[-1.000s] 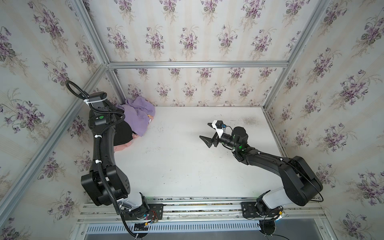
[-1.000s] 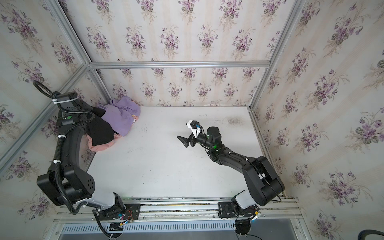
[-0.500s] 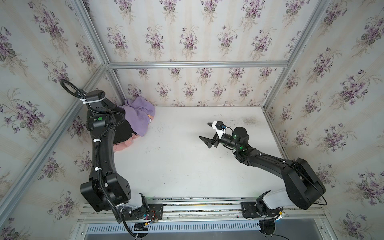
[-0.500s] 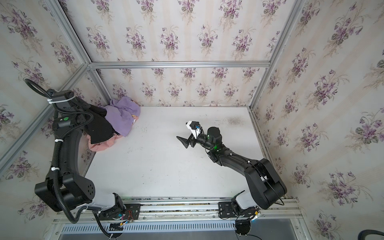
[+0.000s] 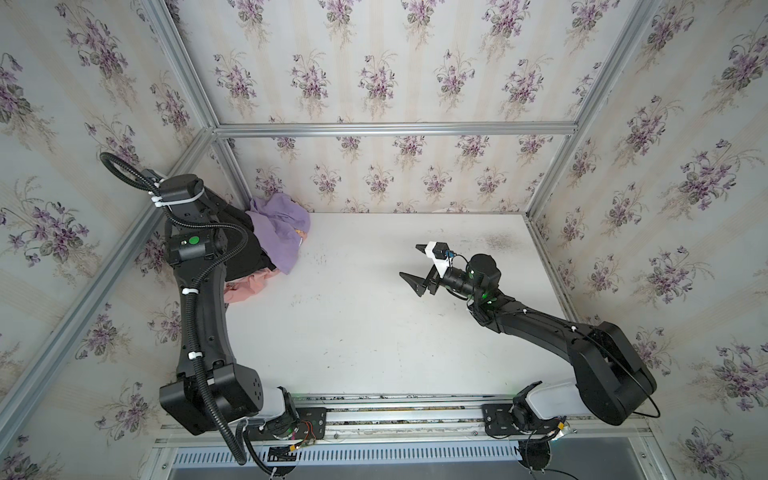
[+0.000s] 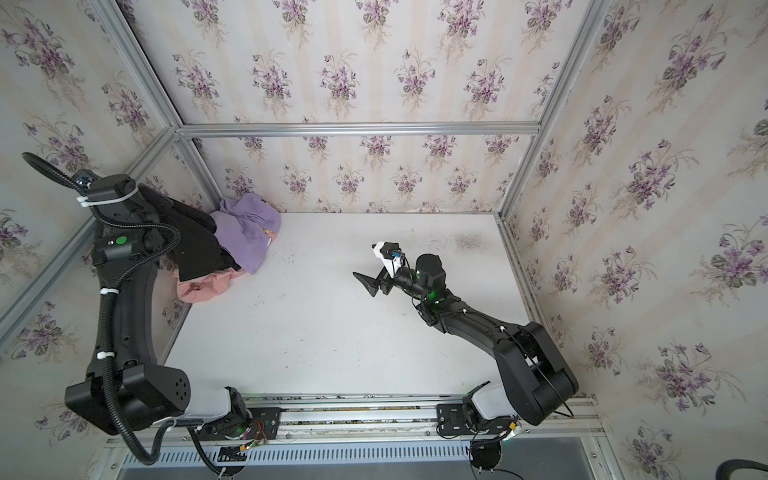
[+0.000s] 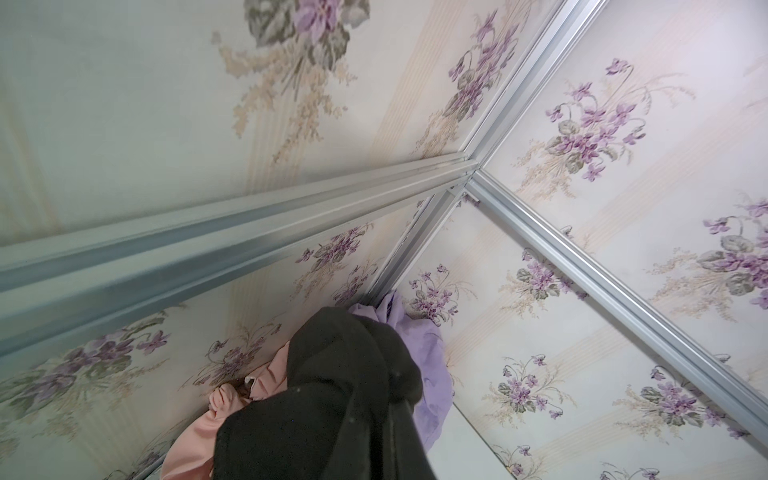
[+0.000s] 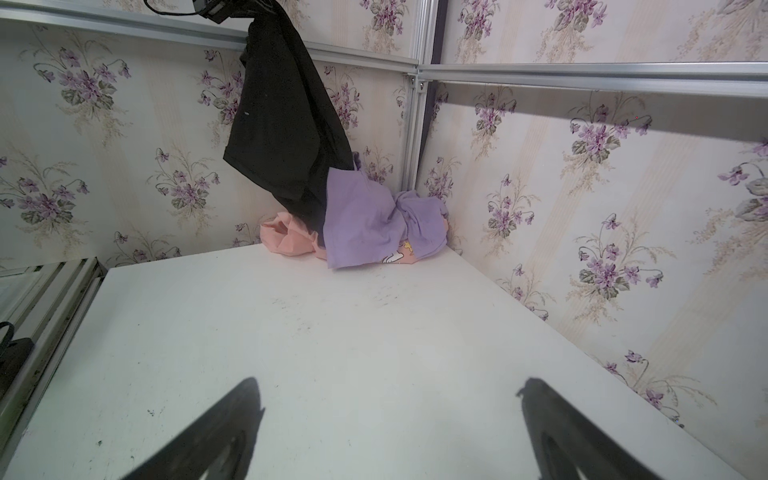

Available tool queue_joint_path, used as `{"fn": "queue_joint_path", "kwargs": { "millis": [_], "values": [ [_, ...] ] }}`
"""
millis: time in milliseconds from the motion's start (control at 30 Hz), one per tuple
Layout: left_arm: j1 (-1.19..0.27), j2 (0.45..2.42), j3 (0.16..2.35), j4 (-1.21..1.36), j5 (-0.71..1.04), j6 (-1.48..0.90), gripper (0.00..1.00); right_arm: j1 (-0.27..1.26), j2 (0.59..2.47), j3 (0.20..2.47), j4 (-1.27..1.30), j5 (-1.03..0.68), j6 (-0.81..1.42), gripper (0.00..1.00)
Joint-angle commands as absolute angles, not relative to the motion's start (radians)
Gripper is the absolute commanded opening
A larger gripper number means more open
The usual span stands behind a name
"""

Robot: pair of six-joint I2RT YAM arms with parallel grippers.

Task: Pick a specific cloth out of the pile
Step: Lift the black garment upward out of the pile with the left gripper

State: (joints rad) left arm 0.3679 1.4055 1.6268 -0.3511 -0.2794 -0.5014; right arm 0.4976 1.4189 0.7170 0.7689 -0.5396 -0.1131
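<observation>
Far-left corner of the tabletop (image 5: 353, 332), where two papered walls meet. The pile (image 6: 232, 253) sits pushed right into the corner, so nothing can approach it from behind or from the wall side. That accounts for the left arm (image 5: 199, 316) reaching in from the near edge and working upward.

Left gripper (image 8: 239, 14): jaws together, clamped on an upper fold of the black cloth (image 8: 286, 124). The cloth hangs from the grip as a long drape. Its top is high above the tabletop and its lower end is down among the other garments. The right wrist view shows the lower part passing behind the lilac cloth (image 8: 365, 224) and above the salmon-pink cloth (image 8: 286, 237). Cannot tell whether the hem is pinned under the lilac or only hidden by it. In the left wrist view the closed fingers show at the bottom centre, against the black cloth.

The lilac lies draped over the heap on the side toward the tabletop's middle, with one corner on the bare surface. The pink lies flattened at the bottom, against the left wall.

Right gripper (image 5: 409, 260): jaws wide apart, empty, hovering over the right middle of the tabletop. It is well apart from the pile and pointed toward it. Judgement: parked there to stay clear of the lift while its camera watches the corner.

Progress, as a judgement: the cloth is seized and mostly raised but not yet free of the heap. Risk: the lilac drags along with the hem.
</observation>
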Motion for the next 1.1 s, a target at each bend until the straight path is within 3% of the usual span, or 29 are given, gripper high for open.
{"fn": "queue_joint_path", "kwargs": {
  "millis": [0,1067],
  "values": [
    [0.368,1.396,1.651,-0.311,-0.281,-0.515,0.05,0.500,1.408,0.726,0.776,-0.531,-0.117,1.00],
    [0.367,1.351,1.853,-0.308,-0.219,-0.618,0.03,0.503,1.396,0.753,0.749,-0.528,-0.131,1.00]
  ]
}}
